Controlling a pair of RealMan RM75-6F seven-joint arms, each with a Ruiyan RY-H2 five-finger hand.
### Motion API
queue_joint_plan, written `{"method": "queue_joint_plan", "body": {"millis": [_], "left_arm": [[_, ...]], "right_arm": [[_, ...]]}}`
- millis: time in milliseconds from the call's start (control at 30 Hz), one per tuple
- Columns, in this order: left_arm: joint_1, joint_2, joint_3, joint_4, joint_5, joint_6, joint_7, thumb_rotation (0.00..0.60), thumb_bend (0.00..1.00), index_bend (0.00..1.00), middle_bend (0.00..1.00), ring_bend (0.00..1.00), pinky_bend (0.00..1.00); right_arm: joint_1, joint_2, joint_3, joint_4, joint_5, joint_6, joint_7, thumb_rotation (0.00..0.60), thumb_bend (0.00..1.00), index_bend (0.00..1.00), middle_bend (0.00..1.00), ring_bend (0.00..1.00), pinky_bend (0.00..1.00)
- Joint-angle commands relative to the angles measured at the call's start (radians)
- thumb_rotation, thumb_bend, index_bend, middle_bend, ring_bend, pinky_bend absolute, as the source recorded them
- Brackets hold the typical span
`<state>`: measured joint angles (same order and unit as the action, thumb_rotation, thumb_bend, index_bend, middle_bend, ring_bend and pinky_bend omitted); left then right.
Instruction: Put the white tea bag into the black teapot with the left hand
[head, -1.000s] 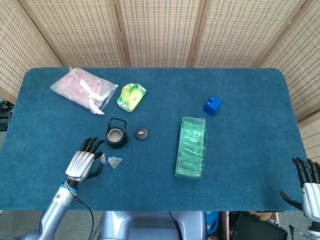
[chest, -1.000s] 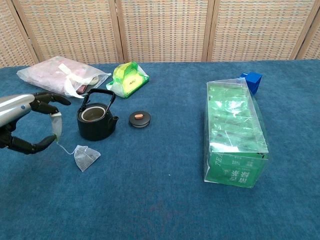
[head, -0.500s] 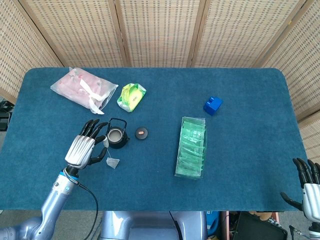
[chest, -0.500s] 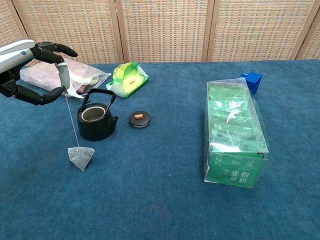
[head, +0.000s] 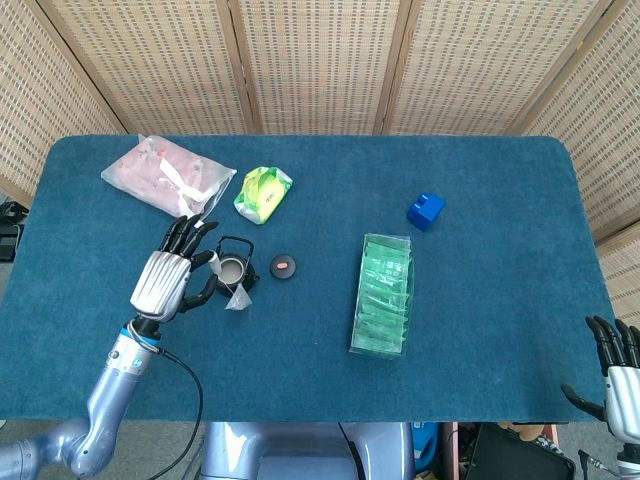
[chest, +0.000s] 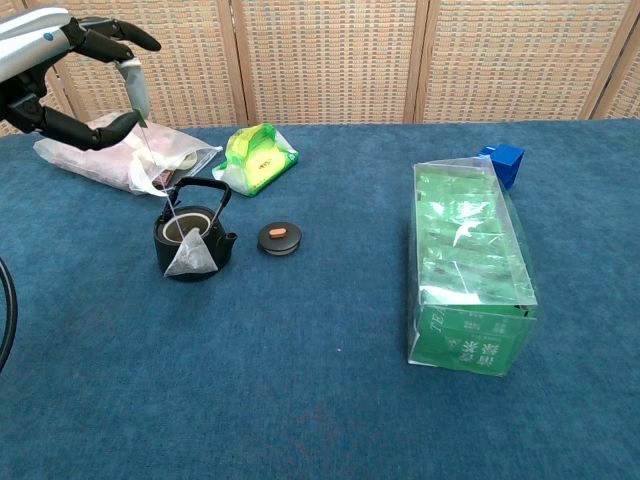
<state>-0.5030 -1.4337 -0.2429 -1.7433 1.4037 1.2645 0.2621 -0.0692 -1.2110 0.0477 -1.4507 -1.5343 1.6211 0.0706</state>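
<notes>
At the upper left of the chest view, the left hand (chest: 70, 75) pinches the paper tag and string of the white pyramid tea bag (chest: 191, 255), which hangs in front of the black cast-iron teapot (chest: 190, 240), low against its side. To do this well, lift until the bag clears the rim, centre it over the opening, then lower. The right hand (head: 615, 380), lower right in the head view, holds nothing, fingers apart.

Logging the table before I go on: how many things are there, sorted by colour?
Black: 2, teapot and lid
White: 1, tea bag
Green: 2, box and packet
Pink: 1, bag
Blue: 1, block
Total: 7
</notes>
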Motion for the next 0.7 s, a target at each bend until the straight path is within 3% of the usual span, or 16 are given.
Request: {"method": "queue_joint_plan", "body": {"millis": [33, 233, 700], "left_arm": [[-0.014, 0.001, -0.021, 0.010, -0.010, 0.002, 0.004, 0.600, 0.49, 0.60, 0.15, 0.00, 0.00], [-0.043, 0.005, -0.048, 0.035, -0.035, -0.013, 0.020, 0.600, 0.49, 0.60, 0.15, 0.00, 0.00], [-0.087, -0.006, -0.056, 0.111, -0.110, -0.053, 0.039, 0.600, 0.49, 0.60, 0.15, 0.00, 0.00]], "right_arm": [[0.001, 0.000, 0.000, 0.001, 0.002, -0.003, 0.001, 0.600, 0.12, 0.11, 0.18, 0.03, 0.10], [0.001, -0.002, 0.001, 0.002, 0.008, -0.008, 0.001, 0.600, 0.12, 0.11, 0.18, 0.03, 0.10], [0.007, -0.002, 0.006, -0.002, 0.023, -0.026, -0.004, 0.600, 0.12, 0.11, 0.18, 0.03, 0.10]]}}
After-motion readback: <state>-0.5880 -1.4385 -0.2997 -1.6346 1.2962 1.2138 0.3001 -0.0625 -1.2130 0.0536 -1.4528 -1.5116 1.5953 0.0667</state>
